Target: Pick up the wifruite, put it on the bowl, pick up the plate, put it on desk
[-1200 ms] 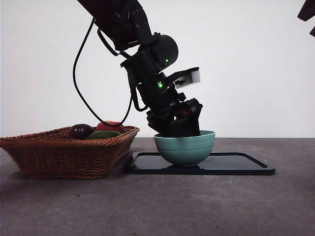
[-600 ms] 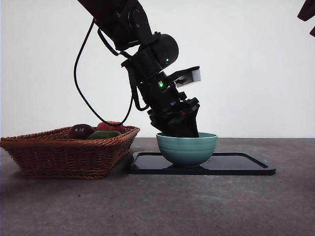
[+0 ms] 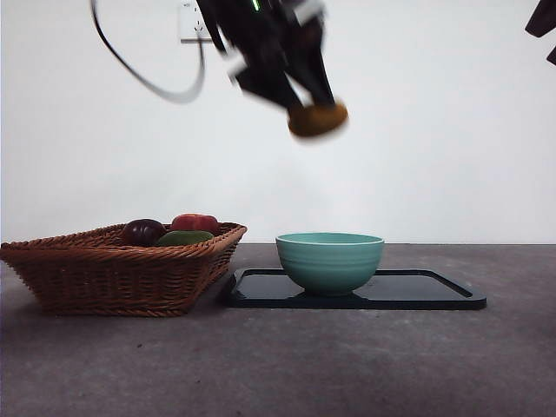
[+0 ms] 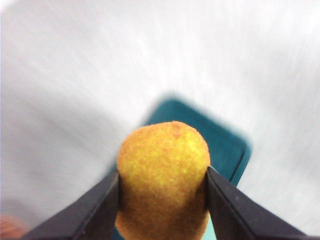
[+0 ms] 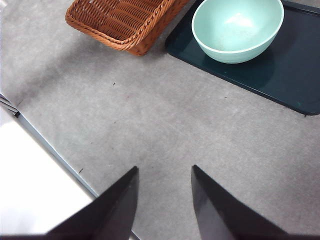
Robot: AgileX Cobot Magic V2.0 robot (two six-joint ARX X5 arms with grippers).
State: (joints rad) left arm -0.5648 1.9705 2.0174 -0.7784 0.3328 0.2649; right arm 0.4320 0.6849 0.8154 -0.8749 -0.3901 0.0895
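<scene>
Now high above the bowl (image 3: 329,261): left claw (image 3: 313,111) pinching the wifruite (image 3: 317,119) between both jaws. Right claw (image 5: 162,200) spread, empty, over the bare surface (image 5: 165,130).

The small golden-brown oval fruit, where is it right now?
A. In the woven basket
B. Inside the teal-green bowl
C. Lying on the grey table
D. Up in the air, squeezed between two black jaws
D. The small golden-brown oval fruit hangs high above the teal-green ridged bowl, and the left wrist view shows the left gripper with its two black jaws pressed on either side of it; the bowl looks empty in the right wrist view.
</scene>
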